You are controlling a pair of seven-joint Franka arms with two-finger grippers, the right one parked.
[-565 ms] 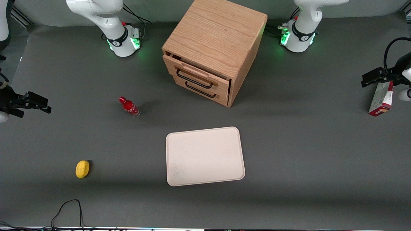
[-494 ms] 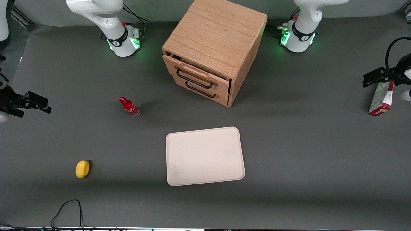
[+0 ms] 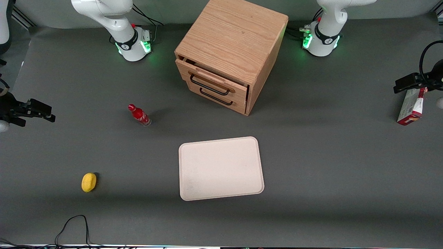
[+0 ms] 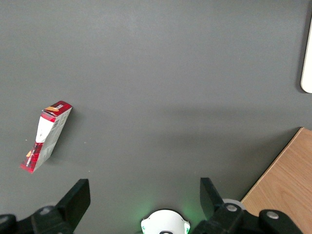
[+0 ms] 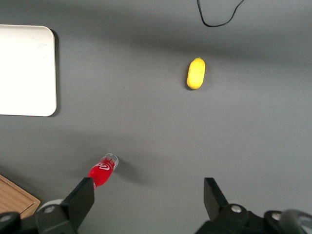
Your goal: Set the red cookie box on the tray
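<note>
The red cookie box (image 3: 410,107) rests on the grey table toward the working arm's end, a thin red carton with white panels, also seen in the left wrist view (image 4: 46,137). My left gripper (image 3: 404,84) hangs high above the table, far from the box. Its fingers are open with nothing between them (image 4: 144,187). The pale beige-pink tray (image 3: 221,168) lies mid-table, nearer the front camera than the cabinet; only one corner of the tray (image 4: 307,73) shows in the left wrist view.
A wooden drawer cabinet (image 3: 230,52) stands at mid-table, its upper drawer slightly ajar. A small red bottle (image 3: 139,115) and a yellow lemon-like object (image 3: 89,182) lie toward the parked arm's end. A black cable (image 3: 74,226) loops at the table's front edge.
My left gripper has drifted slightly toward the working arm's end of the table. The cookie box and everything else stay where they were.
</note>
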